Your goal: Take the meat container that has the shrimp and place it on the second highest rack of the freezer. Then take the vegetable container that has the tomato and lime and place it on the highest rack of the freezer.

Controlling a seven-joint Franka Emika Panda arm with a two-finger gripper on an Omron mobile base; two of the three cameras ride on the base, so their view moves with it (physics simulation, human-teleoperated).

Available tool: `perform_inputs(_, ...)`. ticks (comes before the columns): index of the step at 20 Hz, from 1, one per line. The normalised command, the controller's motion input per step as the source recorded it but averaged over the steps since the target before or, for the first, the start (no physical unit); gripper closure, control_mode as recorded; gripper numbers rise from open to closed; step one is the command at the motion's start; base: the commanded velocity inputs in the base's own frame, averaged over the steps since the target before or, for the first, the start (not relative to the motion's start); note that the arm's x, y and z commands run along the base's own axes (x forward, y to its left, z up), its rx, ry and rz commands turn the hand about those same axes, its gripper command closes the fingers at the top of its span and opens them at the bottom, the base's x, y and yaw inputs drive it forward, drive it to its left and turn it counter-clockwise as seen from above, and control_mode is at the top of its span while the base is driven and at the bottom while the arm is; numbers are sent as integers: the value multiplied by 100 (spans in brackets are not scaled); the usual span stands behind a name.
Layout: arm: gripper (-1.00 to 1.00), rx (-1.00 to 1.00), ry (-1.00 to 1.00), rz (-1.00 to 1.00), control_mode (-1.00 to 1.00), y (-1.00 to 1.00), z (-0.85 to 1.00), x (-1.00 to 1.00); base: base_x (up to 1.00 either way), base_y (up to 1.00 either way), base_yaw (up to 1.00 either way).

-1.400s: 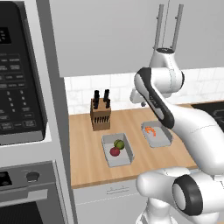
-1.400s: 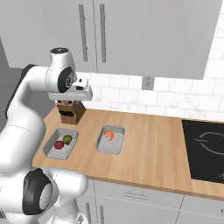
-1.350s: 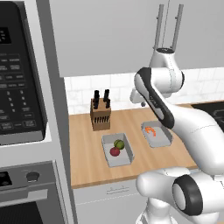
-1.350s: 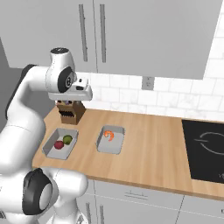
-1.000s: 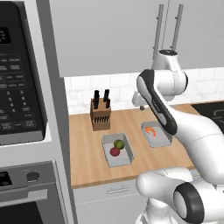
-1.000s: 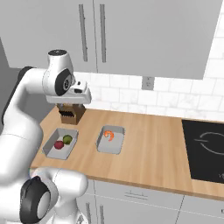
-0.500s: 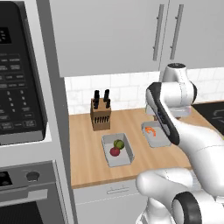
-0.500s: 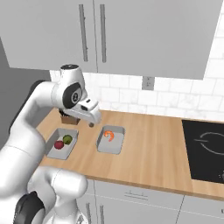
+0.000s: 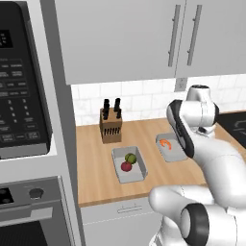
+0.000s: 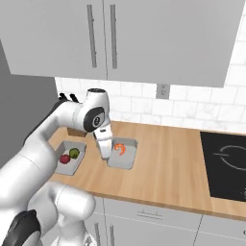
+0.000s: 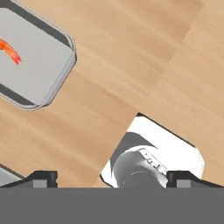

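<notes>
Two grey trays [image 9: 129,177] on wooden counter [image 9: 93,168], tiled backsplash [image 10: 192,113] behind.

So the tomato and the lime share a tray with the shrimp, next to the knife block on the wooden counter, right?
Not quite. The tomato and the lime share one tray near the knife block, but the shrimp lies alone in a second tray beside it, as the left base view shows. Both trays sit on the wooden counter.
</notes>
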Motion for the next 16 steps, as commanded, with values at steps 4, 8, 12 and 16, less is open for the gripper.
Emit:
perform_inputs(4,-100,9,0,-56,-100,-47,-8,1,0,0,0)
perform_inputs(8,-100,12,1,-20,-100,-19,-31,20,0,0,0)
perform_inputs(12,-100,3,0,-5,-100,0,-47,48,0,0,0)
perform_inputs(16,-100,1,4,0,-100,-6,-34,60,0,0,0)
